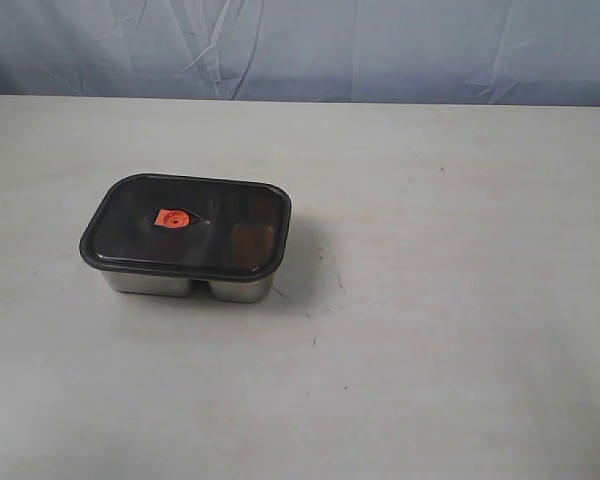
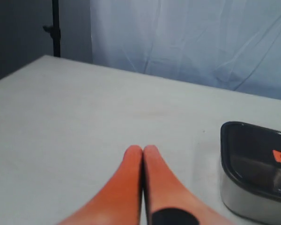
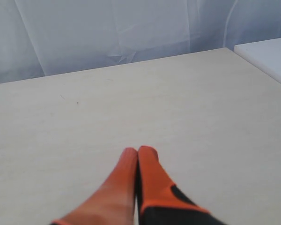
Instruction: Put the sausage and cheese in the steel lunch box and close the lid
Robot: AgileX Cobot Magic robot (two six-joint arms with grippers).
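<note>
lunch box [image 1: 190, 284] on table [image 1: 460, 320], lid [image 1: 185, 225] seated | inside: dim brownish shape [image 1: 252, 241], unidentifiable | left gripper [image 2: 142, 151] jaws pressed together, empty | right gripper [image 3: 137, 152] jaws pressed together, empty

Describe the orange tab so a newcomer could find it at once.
On the pale table sits one shiny rectangular steel lunch box, left of centre in the exterior view. A dark smoky translucent lid covers it. Near that lid's middle lies the small orange valve tab, the only bright spot on the box.
</note>
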